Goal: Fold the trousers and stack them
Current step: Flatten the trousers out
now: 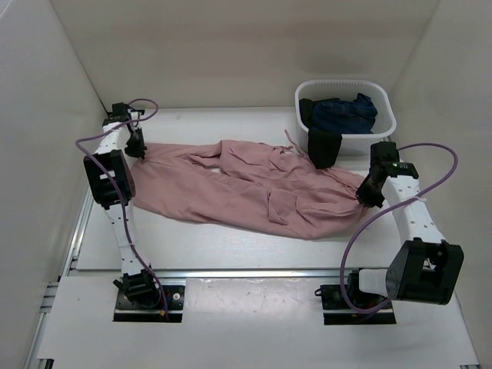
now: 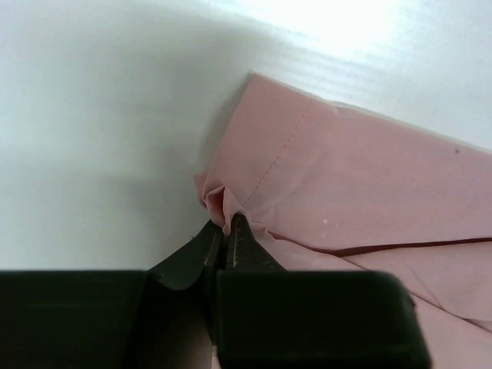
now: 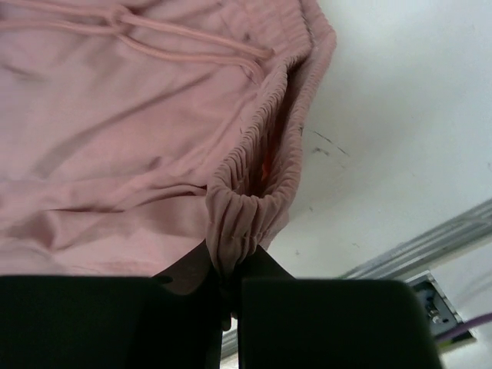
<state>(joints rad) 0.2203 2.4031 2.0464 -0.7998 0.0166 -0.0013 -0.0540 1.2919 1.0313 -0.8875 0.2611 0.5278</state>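
Top external: trousers point(image 1: 254, 192) spread flat across the table point(image 1: 231, 250), legs to the left, waistband to the right | left tool point(image 2: 227, 229) pinched closed on a leg hem corner | right tool point(image 3: 231, 265) clamped on the gathered waistband edge | white basket point(image 1: 382, 115) behind the waistband end.

We see the trousers point(image 1: 254, 188) as soft, matt, wrinkled cloth lying on the smooth white table point(image 1: 231, 246), near a glossy plastic tub point(image 1: 382, 115).
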